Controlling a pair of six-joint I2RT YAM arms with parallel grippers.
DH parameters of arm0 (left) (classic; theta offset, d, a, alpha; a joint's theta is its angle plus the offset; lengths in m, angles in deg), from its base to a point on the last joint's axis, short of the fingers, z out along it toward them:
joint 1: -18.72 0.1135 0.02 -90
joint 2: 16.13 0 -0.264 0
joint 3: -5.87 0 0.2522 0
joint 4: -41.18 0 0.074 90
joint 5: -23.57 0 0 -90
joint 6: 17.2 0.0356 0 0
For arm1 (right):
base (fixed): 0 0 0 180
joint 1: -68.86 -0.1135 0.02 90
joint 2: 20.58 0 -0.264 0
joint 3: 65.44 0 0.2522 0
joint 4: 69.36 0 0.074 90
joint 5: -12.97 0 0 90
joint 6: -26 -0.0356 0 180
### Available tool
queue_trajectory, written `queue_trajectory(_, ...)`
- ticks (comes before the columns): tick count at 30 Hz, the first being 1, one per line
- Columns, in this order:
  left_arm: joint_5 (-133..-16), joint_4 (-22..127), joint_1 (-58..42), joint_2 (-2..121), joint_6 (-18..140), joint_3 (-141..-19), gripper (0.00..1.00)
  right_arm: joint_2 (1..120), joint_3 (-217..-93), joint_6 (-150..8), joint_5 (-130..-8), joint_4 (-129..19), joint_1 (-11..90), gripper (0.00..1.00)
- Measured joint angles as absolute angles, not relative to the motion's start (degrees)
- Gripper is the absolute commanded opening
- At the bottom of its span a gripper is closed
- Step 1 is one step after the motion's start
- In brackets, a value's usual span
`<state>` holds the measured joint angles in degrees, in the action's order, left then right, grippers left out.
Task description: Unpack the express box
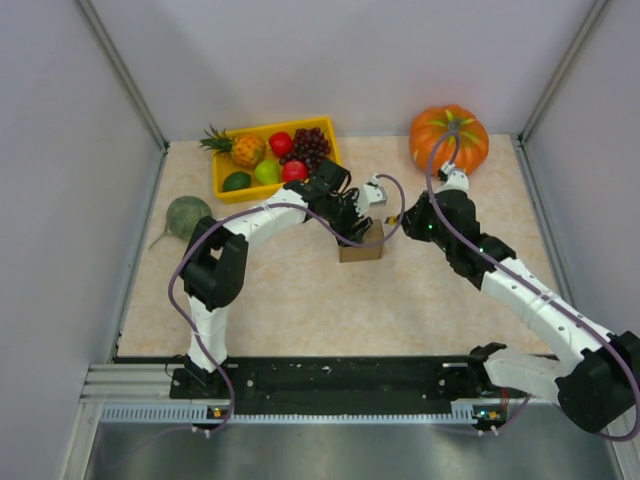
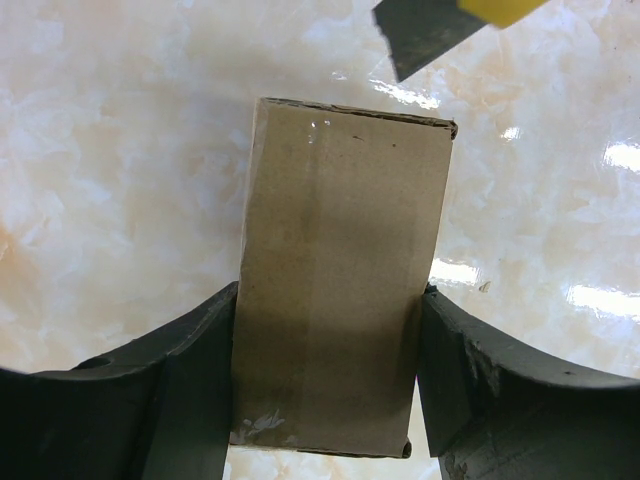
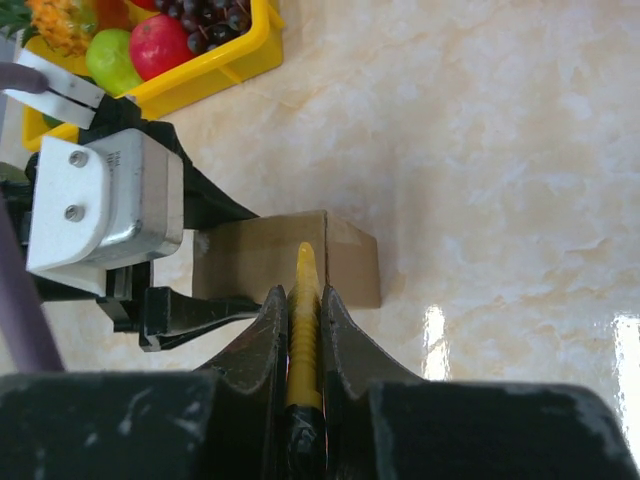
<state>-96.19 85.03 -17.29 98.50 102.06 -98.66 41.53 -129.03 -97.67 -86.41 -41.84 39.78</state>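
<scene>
The beige marbled table (image 1: 300, 300) carries a yellow tray (image 1: 218, 185) of fruit near its far-left corner, an orange pumpkin (image 1: 450, 137) at the far-right corner, a green melon (image 1: 187, 217) by the left edge and the express box (image 1: 362, 252) near the middle

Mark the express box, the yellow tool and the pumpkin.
express box (image 2: 340, 280), left wrist view, middle of its taped face.
yellow tool (image 3: 304, 335), right wrist view, mid-shaft.
pumpkin (image 1: 470, 140), top external view, orange skin.

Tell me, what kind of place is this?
Probably a robot lab test cell: plain grey walls around a table, two robot arms bolted at its edge, fruit tray as props.
</scene>
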Motion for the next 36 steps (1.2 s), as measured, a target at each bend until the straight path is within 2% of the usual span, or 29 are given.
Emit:
queue_trajectory(12,-96.4,85.0,-17.2,98.5,102.1,-98.6,0.36,48.8,-128.7,-98.6,-88.4,-46.5,39.8,0.00)
queue_trajectory(36,-96.5,84.9,-17.2,98.5,102.1,-98.6,0.35,52.0,-128.7,-98.5,-89.4,-50.6,39.8,0.00)
